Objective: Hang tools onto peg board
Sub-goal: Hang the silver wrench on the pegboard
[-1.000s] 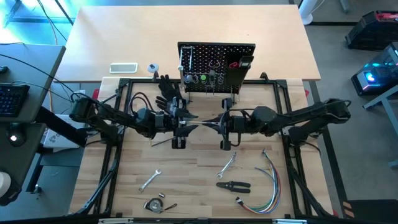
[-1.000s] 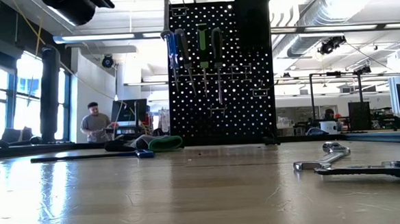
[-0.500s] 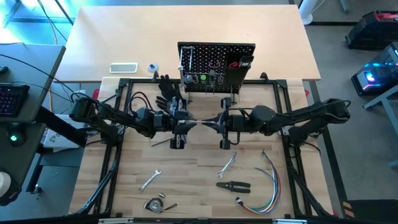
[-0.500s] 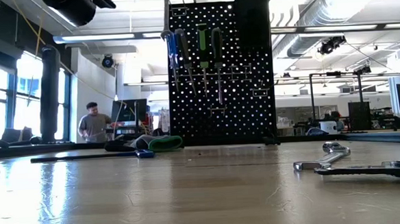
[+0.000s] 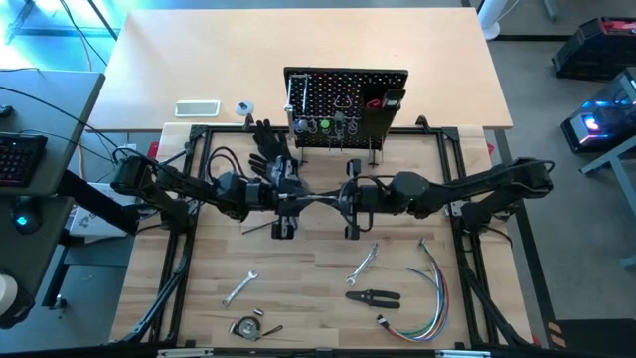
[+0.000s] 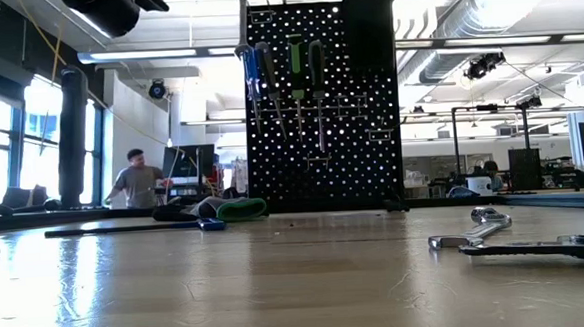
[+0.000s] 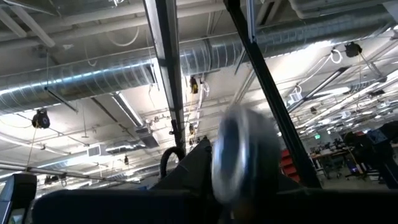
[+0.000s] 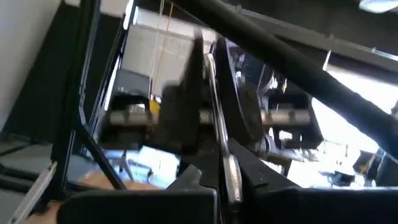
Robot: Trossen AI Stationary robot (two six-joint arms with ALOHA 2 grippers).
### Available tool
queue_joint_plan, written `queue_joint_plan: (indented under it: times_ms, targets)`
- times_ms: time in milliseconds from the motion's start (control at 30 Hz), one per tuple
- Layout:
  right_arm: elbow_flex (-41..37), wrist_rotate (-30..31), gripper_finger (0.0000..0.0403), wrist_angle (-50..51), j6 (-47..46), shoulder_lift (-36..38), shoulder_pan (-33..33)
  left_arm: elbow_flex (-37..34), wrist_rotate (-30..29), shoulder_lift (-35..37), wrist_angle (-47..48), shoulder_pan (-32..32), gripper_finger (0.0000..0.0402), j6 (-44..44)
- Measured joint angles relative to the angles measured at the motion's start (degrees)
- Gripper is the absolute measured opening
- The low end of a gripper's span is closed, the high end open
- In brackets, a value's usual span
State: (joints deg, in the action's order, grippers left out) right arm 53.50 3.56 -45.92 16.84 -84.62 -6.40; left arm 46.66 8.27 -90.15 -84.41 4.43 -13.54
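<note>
Wrench (image 8: 219, 134), a thin stiff slippery steel bar best pinched on its flat shank, sits at frame centre between the left gripper (image 5: 295, 202) and right gripper (image 5: 343, 199), whose grip I cannot tell, below the peg board (image 5: 346, 105).

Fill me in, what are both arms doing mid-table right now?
The left gripper and right gripper meet tip to tip above the table's middle, in front of the peg board, apparently passing a slim silver tool. Some tools already hang on the board. A wrench and pliers lie on the table.
</note>
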Motion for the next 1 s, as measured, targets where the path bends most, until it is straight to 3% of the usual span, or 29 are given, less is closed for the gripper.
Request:
queue_joint_plan:
  times_ms: [1000]
  targets:
    - [0.1,-0.63,0.0,0.05,1.11,1.9,-0.61,-0.09,0.1,-0.02,1.91,-0.31,0.0019,0.2]
